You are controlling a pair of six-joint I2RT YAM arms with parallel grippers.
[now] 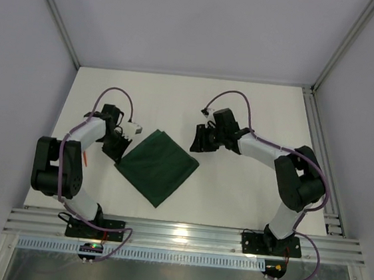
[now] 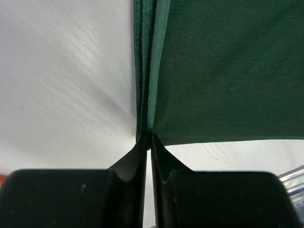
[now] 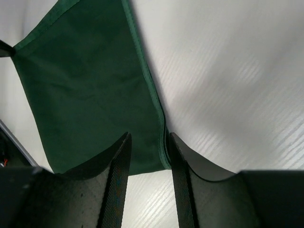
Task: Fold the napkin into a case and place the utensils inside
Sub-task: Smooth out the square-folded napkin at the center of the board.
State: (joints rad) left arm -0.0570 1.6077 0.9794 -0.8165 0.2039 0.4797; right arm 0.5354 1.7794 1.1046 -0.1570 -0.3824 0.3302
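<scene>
Seen from above: the napkin (image 1: 157,167) flat on the white table (image 1: 256,120), left of centre and toward the near edge. Folded down to a layered square and turned corner-on like a diamond, not yet a narrow pocket. At its left corner, the left gripper (image 1: 120,152), arm bent back on itself with a purple cable (image 1: 115,92) looped over it. Close view from the left wrist: left gripper (image 2: 149,137) pressed almost together, only a hairline slit between the dark fingers (image 2: 133,166). Stacked cloth edges of the napkin (image 2: 223,71) converging right into the tips and pinched there. At least three layers countable along that edge. At the napkin's right corner, the right gripper (image 1: 196,144), reaching in from the right side. Close view from the right wrist: right gripper (image 3: 148,135) spread, a clear gap between the two fingers (image 3: 118,161). Hemmed edge of the napkin (image 3: 90,95) running down into that gap, bare table showing beside it, cloth not clamped. Just beside the left arm's forearm, on the table, a thin orange utensil (image 1: 86,159), well apart from the napkin; too small to tell which kind.
</scene>
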